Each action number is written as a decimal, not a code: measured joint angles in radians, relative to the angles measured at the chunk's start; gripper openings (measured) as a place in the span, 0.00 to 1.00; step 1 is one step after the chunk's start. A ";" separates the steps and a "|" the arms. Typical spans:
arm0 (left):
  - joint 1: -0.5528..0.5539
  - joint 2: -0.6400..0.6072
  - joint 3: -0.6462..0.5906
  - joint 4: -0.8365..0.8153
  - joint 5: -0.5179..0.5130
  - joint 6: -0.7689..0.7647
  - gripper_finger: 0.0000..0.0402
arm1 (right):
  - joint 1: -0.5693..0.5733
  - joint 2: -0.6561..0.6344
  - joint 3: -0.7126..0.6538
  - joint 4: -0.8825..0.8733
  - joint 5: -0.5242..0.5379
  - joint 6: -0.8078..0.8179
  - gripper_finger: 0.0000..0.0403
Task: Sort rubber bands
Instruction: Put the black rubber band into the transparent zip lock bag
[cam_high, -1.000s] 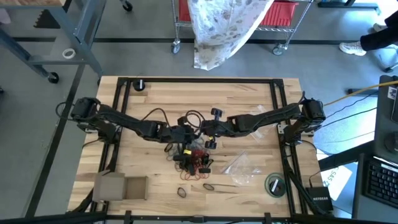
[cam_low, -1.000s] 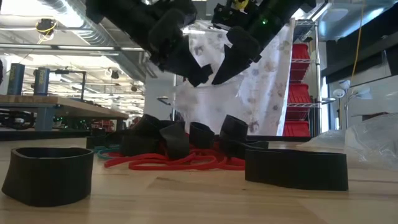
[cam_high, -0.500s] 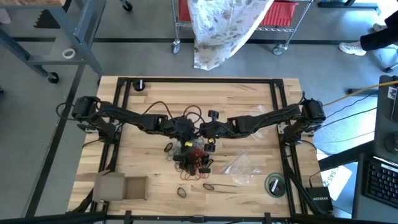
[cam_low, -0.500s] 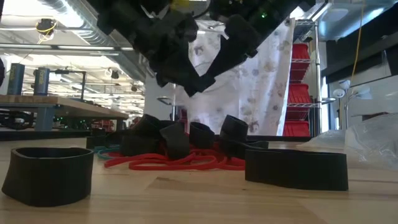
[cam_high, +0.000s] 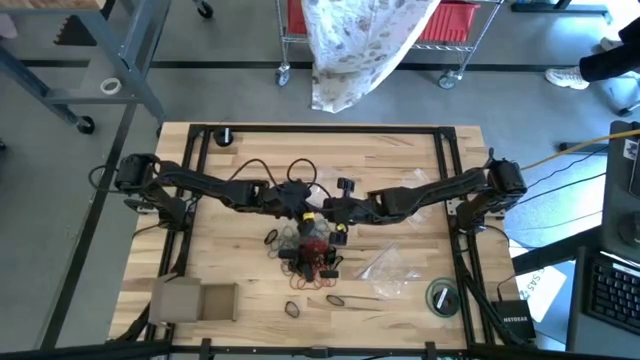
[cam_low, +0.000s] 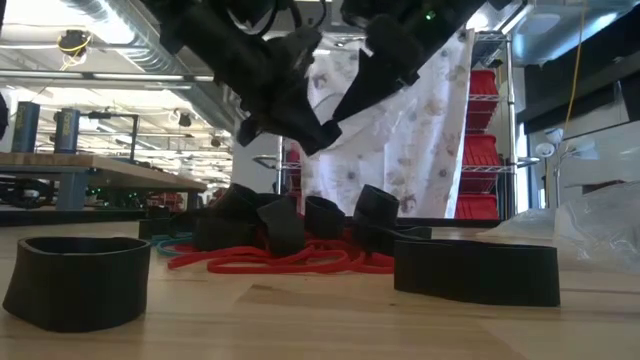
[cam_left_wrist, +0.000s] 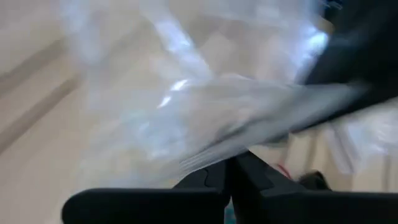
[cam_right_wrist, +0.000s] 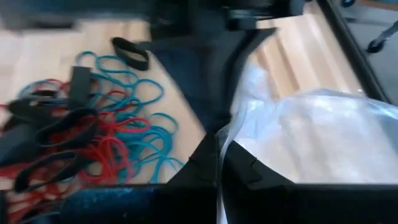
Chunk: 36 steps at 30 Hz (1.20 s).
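Centrally on the tabletop (cam_high: 400, 160) lies the heap of rubber bands (cam_high: 312, 255): red, teal and broad black loops tangled together, seen close in the right wrist view (cam_right_wrist: 93, 140). A few black bands lie apart from the heap, on its side toward the near edge: one oval loop (cam_high: 335, 299) and another (cam_high: 292, 310) just beside it. From the level camera, two wide black bands stand on edge in front of the heap, one (cam_low: 78, 280) to the picture's left and one (cam_low: 475, 270) to its right.

Just above the heap, on its far side, the two arms meet. The left gripper (cam_high: 300, 208) has its jaws pressed together on a clear plastic bag (cam_left_wrist: 205, 118), whose film fills the left wrist view. The right gripper (cam_high: 325, 212) has its jaws closed on an edge of the same bag (cam_right_wrist: 311, 137), so the bag hangs between the two. Both grippers hang clear of the bands.

Another clear plastic bag (cam_high: 390, 268) lies flat on the wood beside the heap, and beyond it sits a round green-topped thing (cam_high: 442, 297). On the heap's other side rests an open cardboard box (cam_high: 195, 300).
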<state>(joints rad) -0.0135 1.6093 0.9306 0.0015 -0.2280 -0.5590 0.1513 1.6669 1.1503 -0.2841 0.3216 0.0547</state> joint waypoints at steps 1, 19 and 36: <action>-0.001 0.000 0.000 0.015 -0.017 0.002 0.00 | 0.000 0.000 0.000 0.000 -0.005 0.010 0.00; -0.128 -0.013 0.000 0.133 -0.150 0.383 0.00 | -0.008 -0.032 0.104 -0.118 -0.056 0.078 0.00; -0.181 -0.083 0.000 0.116 -0.293 0.288 0.00 | -0.056 -0.044 -0.030 0.005 -0.048 0.149 0.00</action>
<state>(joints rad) -0.1948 1.5266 0.9310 0.1172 -0.5214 -0.2713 0.0948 1.6234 1.1205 -0.2791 0.2736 0.2041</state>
